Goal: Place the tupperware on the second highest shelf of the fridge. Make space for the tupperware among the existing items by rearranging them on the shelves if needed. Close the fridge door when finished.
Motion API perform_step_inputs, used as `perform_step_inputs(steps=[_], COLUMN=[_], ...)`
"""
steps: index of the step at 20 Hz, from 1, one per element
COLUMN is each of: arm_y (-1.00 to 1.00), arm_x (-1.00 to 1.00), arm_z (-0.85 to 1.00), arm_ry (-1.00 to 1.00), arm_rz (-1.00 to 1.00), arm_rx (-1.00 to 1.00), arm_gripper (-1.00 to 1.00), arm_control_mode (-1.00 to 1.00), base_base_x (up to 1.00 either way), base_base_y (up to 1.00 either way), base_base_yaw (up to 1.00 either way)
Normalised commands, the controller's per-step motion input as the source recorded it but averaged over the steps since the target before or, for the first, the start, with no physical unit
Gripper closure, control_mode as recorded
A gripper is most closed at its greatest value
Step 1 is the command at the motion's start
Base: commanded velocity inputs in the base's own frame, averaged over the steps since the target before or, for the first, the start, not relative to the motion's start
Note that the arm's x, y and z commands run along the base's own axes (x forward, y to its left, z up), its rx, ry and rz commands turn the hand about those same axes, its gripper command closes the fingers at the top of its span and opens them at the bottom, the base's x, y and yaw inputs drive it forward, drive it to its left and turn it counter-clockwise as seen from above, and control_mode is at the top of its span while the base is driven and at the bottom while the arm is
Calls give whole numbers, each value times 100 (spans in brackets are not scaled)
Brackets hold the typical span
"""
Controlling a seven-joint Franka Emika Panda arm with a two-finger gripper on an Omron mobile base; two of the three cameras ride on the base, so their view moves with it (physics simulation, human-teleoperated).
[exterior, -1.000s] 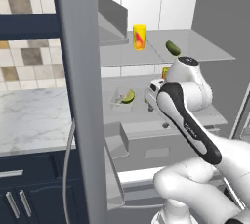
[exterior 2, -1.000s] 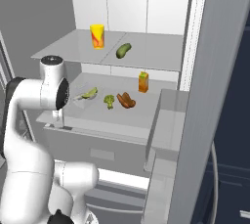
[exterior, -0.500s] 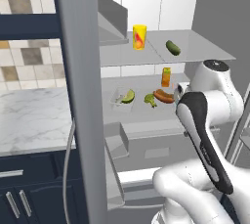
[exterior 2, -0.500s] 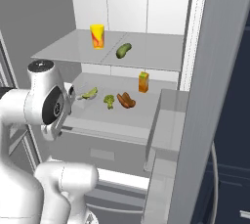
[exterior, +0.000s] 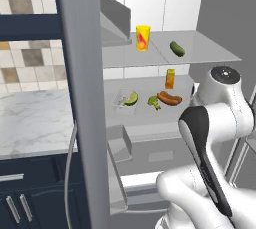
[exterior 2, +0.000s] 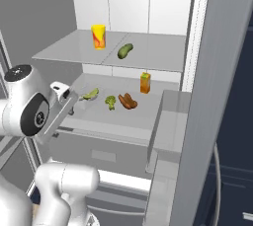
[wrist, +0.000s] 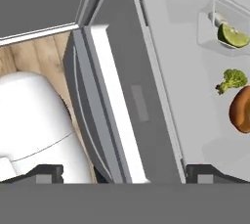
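Now the gripper [wrist: 122,171] is spread wide, holding nothing. Shelved: one tupperware [exterior: 125,99], one yellow cup [exterior: 142,37], cucumber [exterior: 177,48], orange bottle [exterior: 170,79], sausage [exterior: 169,98], broccoli piece [exterior: 153,102].

Around the tupperware [exterior: 125,99], at the left front of the lower shelf [exterior: 145,118], bare shelf lies open in front and to its left. To its right the green vegetable piece [exterior: 153,102] sits near, the sausage in its bun [exterior: 169,98] just beyond, the orange bottle [exterior: 170,79] behind them. Above the tupperware, the upper shelf [exterior: 210,53] carries the yellow cup [exterior: 142,38] and cucumber [exterior: 177,49], with bare room right of them.
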Motion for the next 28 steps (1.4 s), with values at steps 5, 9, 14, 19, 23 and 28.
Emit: perform_step_inputs(steps=[5,9,14,19,23,28], arm_y=[3,4,5,-6,-3,-5], arm_x=[0,0,-15,-1,-3,0], arm_z=[22,3,4,52,12,-1], arm_ry=[-11,-27,-25,0,0,0], arm_rz=[-27,-54,-64,-21,-6,0], arm_rx=[26,36,27,17,14,5], arm_gripper=[-100,-100,-100,-100,-100,-100], arm_control_mode=[-100,-100,-100,-100,-100,100], base_base_x=[0,0,0,0,0,0], base_base_y=[0,0,0,0,0,0], base_base_yaw=[0,0,0,0,0,0])
